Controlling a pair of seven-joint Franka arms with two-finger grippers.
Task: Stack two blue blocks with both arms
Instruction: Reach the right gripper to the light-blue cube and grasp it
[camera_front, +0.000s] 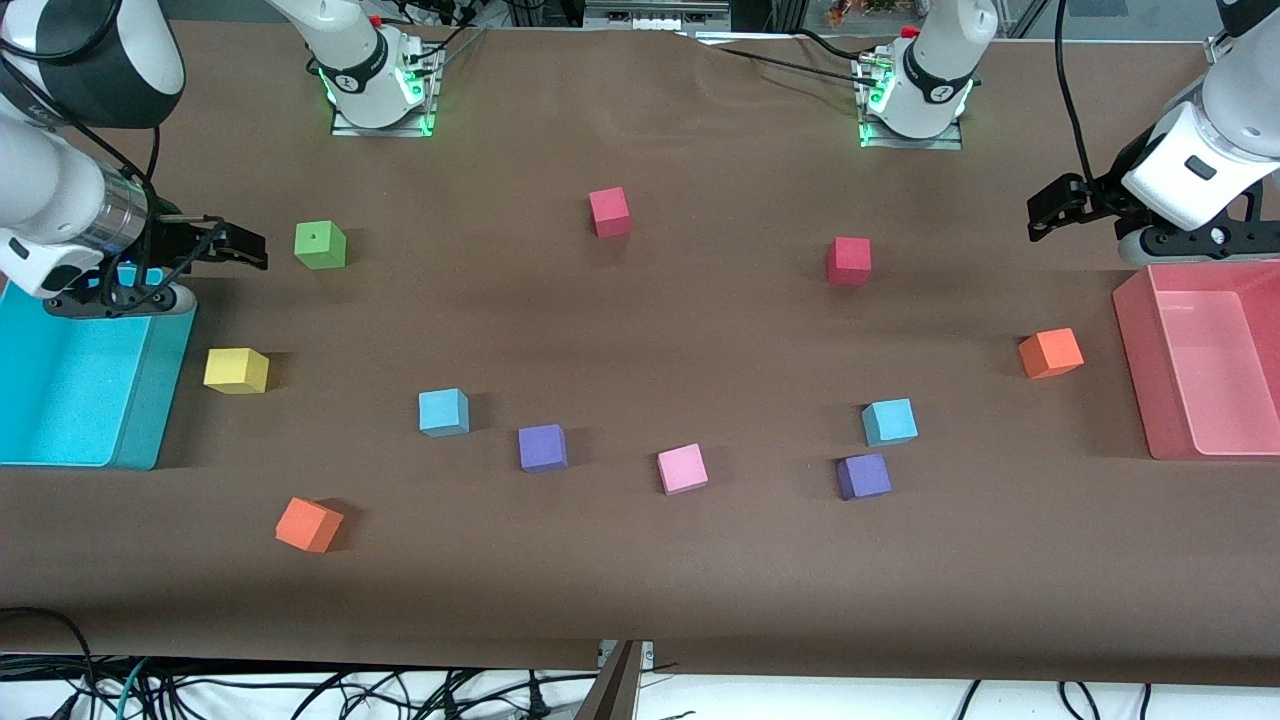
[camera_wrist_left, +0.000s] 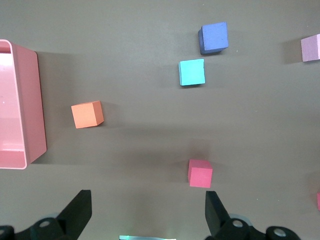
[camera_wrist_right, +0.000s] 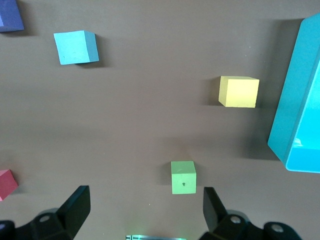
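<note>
Two sky-blue blocks rest apart on the brown table. One blue block (camera_front: 443, 411) lies toward the right arm's end and shows in the right wrist view (camera_wrist_right: 76, 47). The other blue block (camera_front: 889, 421) lies toward the left arm's end, beside a purple cube (camera_front: 863, 476), and shows in the left wrist view (camera_wrist_left: 192, 72). My left gripper (camera_front: 1040, 215) (camera_wrist_left: 148, 205) is open and empty, raised beside the pink bin. My right gripper (camera_front: 250, 248) (camera_wrist_right: 145, 200) is open and empty, raised by the cyan bin's corner, near a green cube (camera_front: 320, 245).
A cyan bin (camera_front: 160, 390) stands at the right arm's end and a pink bin (camera_front: 1135, 340) at the left arm's end. Other cubes are scattered: yellow (camera_front: 236, 370), two orange (camera_front: 308, 524) (camera_front: 1050, 353), purple (camera_front: 542, 447), pink (camera_front: 682, 468), two red (camera_front: 609, 212) (camera_front: 848, 260).
</note>
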